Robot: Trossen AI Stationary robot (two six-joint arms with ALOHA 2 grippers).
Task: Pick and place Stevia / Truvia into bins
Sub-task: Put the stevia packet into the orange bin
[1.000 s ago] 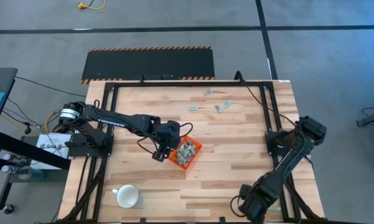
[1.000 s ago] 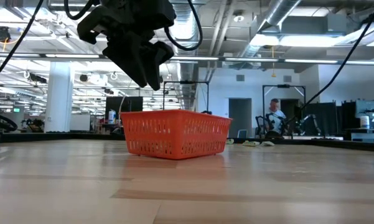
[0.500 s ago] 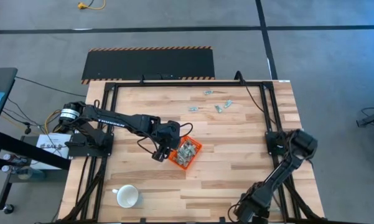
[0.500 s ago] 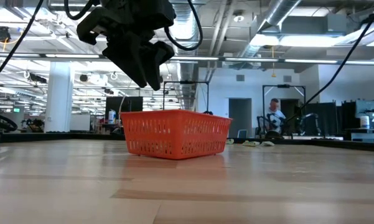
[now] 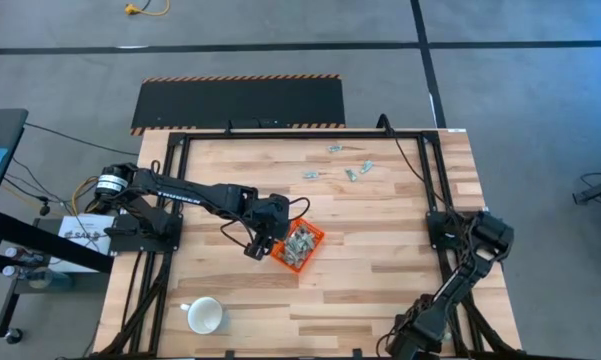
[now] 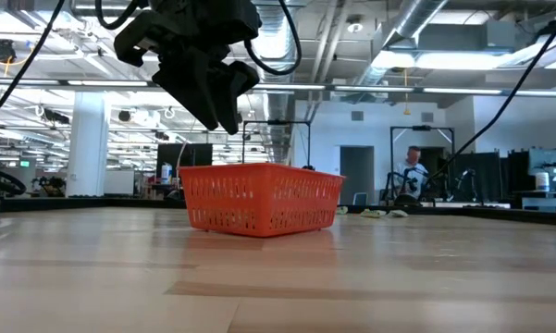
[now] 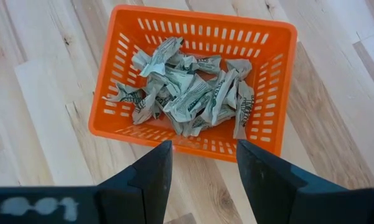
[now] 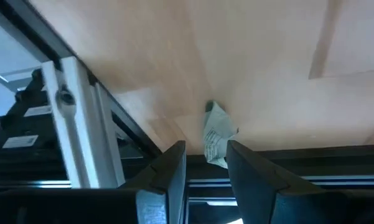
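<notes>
The left gripper hung open and empty just beside the orange bin at mid-frame, unmoved. The sachets lay inside. The right gripper, open too, had drifted lower right, maybe toward a sachet.

No legible text. Print on sachets in orange bin too small to read.

Sachets in bin
</notes>
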